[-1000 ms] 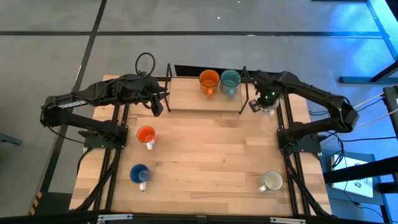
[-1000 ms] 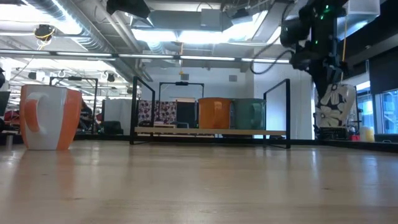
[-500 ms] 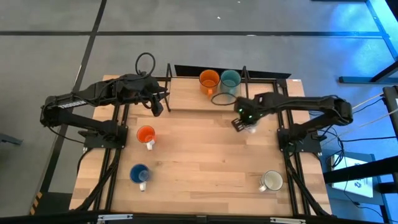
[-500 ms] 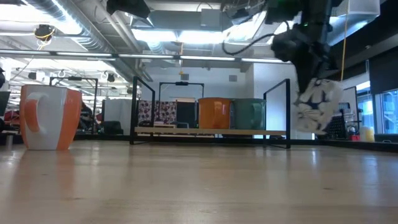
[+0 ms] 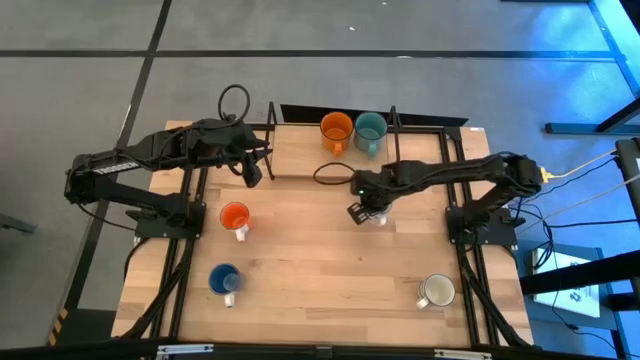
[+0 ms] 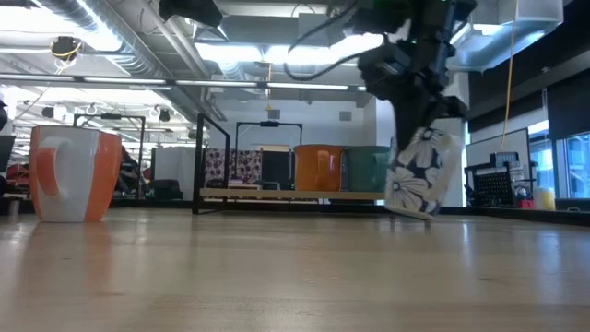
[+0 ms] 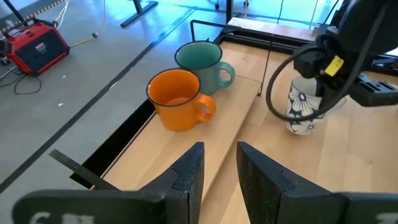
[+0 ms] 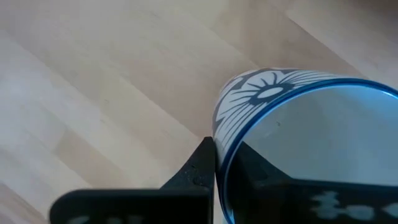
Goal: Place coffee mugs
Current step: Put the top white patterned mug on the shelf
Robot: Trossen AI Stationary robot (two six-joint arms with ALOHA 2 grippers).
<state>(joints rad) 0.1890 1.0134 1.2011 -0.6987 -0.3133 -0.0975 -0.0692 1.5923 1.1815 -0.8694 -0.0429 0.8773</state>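
Note:
A white mug with blue flowers (image 6: 422, 175) hangs tilted in my right gripper (image 5: 365, 212), low over the middle of the table, right of centre. An orange mug (image 5: 336, 130) and a teal mug (image 5: 370, 130) stand on the rack's board at the far edge. A second orange mug (image 5: 235, 217), a blue mug (image 5: 224, 279) and a cream mug (image 5: 437, 291) stand on the table. My left gripper (image 5: 255, 172) hovers open and holding nothing at the rack's left end. My right gripper pinches the flowered mug's rim (image 8: 219, 146), one finger (image 8: 200, 167) outside the wall and the other inside the mug. The fingers come from above, pointing steeply down. The mug hangs tilted below them; whether its lower edge (image 6: 406, 210) touches the table I cannot tell.
The black wire rack (image 5: 272, 125) with its wooden board runs along the far edge between two upright end frames. A cable loop (image 5: 330, 172) hangs by my right arm. Bare tabletop lies between the left mugs and the cream mug.
My right gripper has carried the flowered mug from the rack's right end toward the table's left and near edges and a little down. It has turned on the way, and the mug now hangs tilted near the tabletop.

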